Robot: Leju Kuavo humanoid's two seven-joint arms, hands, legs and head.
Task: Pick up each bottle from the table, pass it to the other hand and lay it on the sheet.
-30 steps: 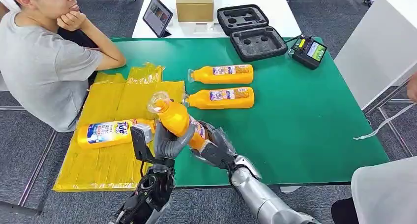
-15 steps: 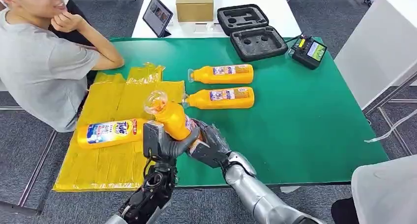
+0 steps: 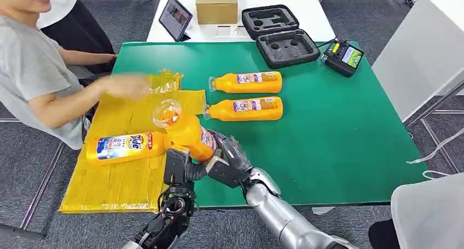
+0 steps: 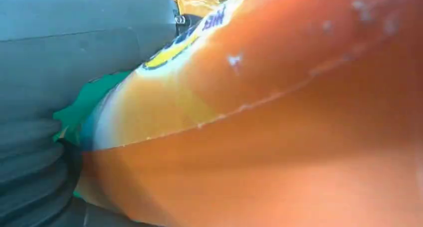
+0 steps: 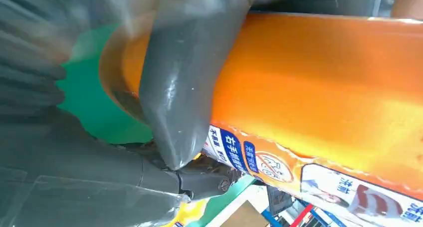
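At the far edge of the green surface (image 3: 339,134), toward 1 o'clock, sits a small black device with a lit screen (image 3: 343,57), a cable trailing from it. Just beside it, at 12 o'clock, an open black foam-lined case (image 3: 280,35) straddles the green surface and the white table (image 3: 306,8) behind. On that white table stand a brown cardboard box (image 3: 216,4) and, to its left, a tablet (image 3: 175,18) propped upright. A person in a grey shirt (image 3: 33,79) sits at 10 o'clock, one blurred arm stretched out. Another white table (image 3: 421,46) stands at 2 o'clock.
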